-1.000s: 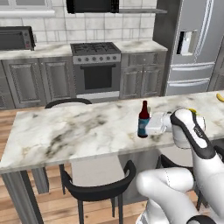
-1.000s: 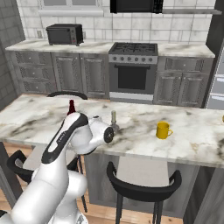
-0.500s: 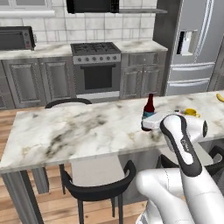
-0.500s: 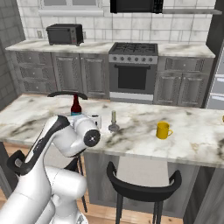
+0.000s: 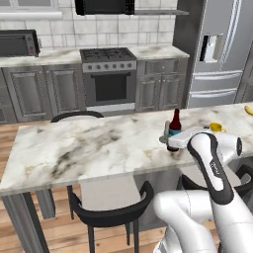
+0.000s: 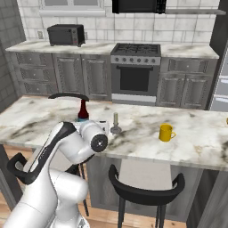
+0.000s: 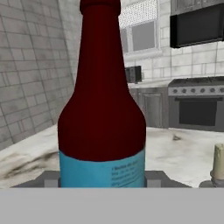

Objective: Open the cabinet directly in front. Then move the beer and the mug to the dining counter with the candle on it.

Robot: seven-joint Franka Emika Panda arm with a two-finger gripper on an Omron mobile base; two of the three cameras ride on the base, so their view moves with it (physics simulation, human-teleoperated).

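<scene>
A: How is the arm posed?

B: It rises from the base, bends at a high elbow and reaches forward over the near edge of the table [image 5: 89,148], the long marble slab with black chairs [image 5: 111,210] tucked under it. The wrist lies roughly level, aimed at the beer [image 5: 174,129].

A: What is hard to make out?

B: From the right base camera the forearm covers the lower half of the beer [image 6: 82,110], so only its neck and shoulder show. In the hand camera the beer [image 7: 103,109] stands so close that its base is cut off, and the candle [image 7: 218,162] is clipped at the right edge.

A: And the end effector?

B: The end effector [image 5: 170,140] has its fingers apart on either side of the bottle's labelled body, with the bottle held upright just above the table.

A: The other things?

B: The candle [image 6: 116,124] stands just beside the beer; the yellow mug [image 6: 166,132] sits farther along the same slab.
</scene>
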